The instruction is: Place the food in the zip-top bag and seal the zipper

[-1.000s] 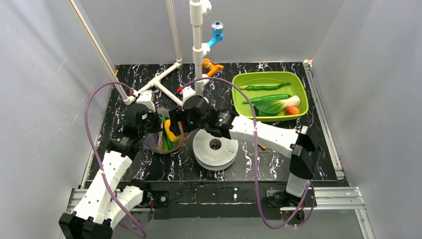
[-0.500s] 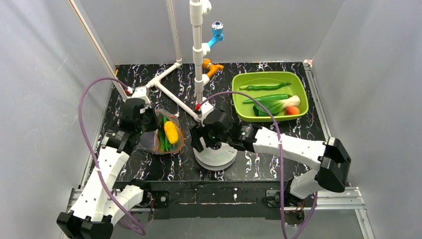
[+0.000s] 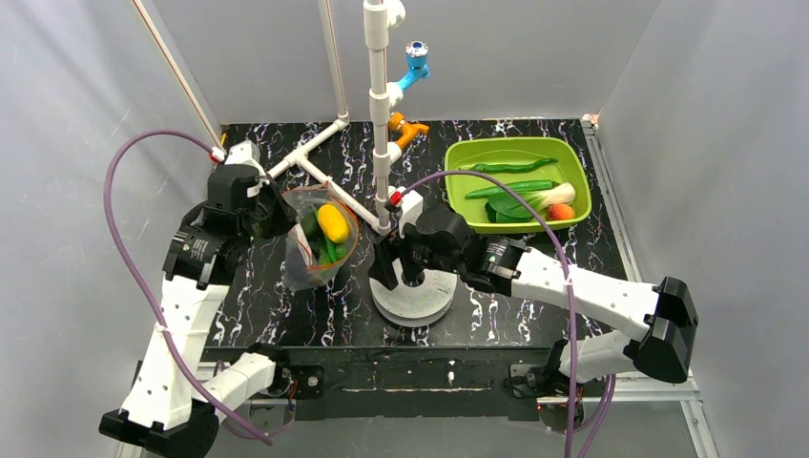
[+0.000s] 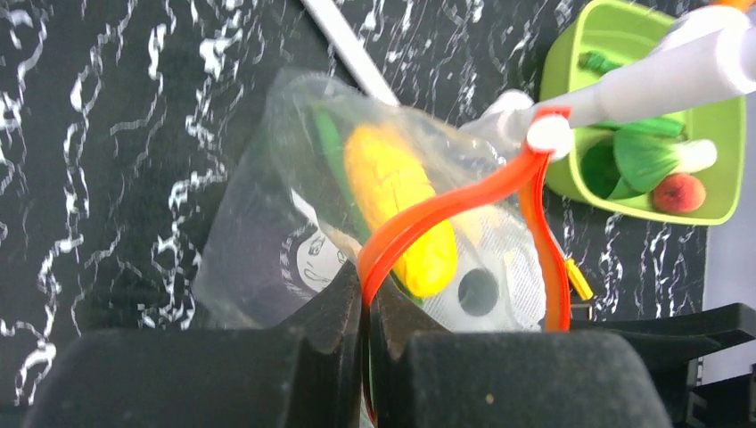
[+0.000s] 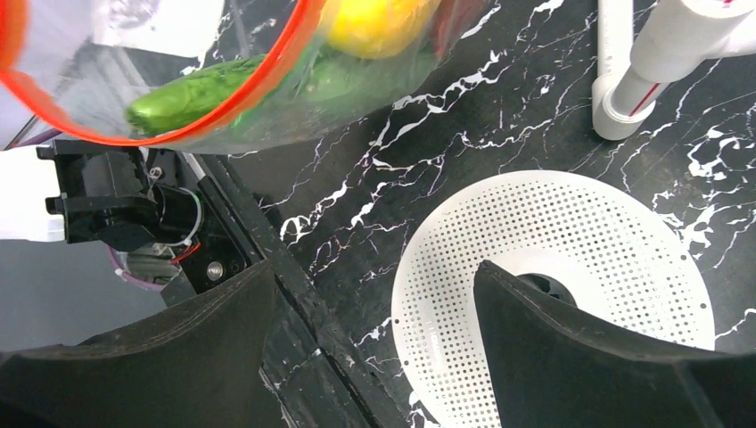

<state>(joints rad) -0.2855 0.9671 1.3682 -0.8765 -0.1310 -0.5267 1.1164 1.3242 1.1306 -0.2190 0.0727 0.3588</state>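
Observation:
The clear zip-top bag (image 3: 315,250) hangs from my left gripper (image 3: 277,218), which is shut on its orange-red zipper (image 4: 446,207) at the near side of the mouth. The mouth gapes open. Inside lie a yellow food piece (image 4: 401,201), green peppers (image 5: 192,94) and something dark purple. My right gripper (image 3: 391,269) is open and empty, right of the bag, over a white perforated disc (image 5: 571,259). In the right wrist view the bag (image 5: 160,45) shows at the top left. Two green peppers (image 3: 506,166), bok choy (image 3: 539,202) and an orange fruit (image 3: 562,211) lie in the lime-green tray (image 3: 458,157).
A white PVC pipe frame (image 3: 380,114) stands behind the bag, its foot (image 5: 624,102) close to the disc. A small orange-handled screwdriver (image 3: 503,281) lies right of the disc. Grey walls close in the black marbled table (image 3: 286,324).
My right gripper has pulled out of the bag's mouth and moved right, over the white disc, leaving the yellow piece inside. My left gripper has lifted the bag up and back.

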